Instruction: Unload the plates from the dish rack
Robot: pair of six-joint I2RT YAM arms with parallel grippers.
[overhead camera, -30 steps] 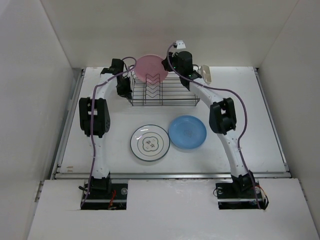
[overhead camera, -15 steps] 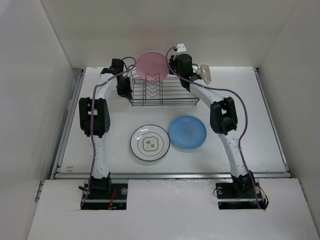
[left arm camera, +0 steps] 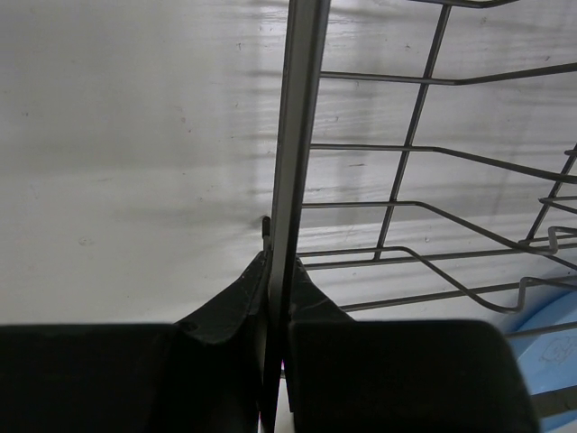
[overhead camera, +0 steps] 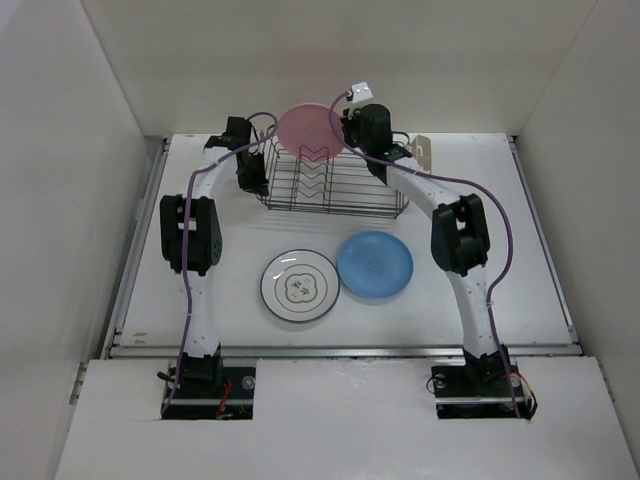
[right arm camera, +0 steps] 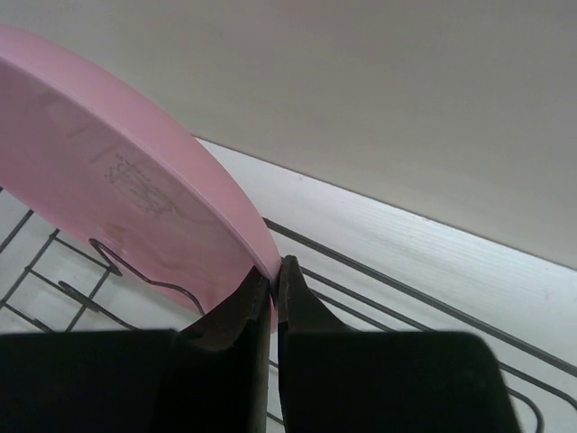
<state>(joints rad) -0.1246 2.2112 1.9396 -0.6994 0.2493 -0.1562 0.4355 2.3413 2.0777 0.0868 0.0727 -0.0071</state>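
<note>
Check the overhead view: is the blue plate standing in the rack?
No, the blue plate lies flat on the table in front of the rack, beside the white plate.

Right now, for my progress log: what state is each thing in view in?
dish rack: on the table.
pink plate: on edge at the dish rack's far side.
blue plate: flat on the table.
dark-rimmed white plate: flat on the table.
left gripper: shut on dish rack.
right gripper: shut on pink plate.

Dish rack (overhead camera: 330, 200) dark metal wire; pink plate (right arm camera: 135, 198) smooth, matt.
</note>
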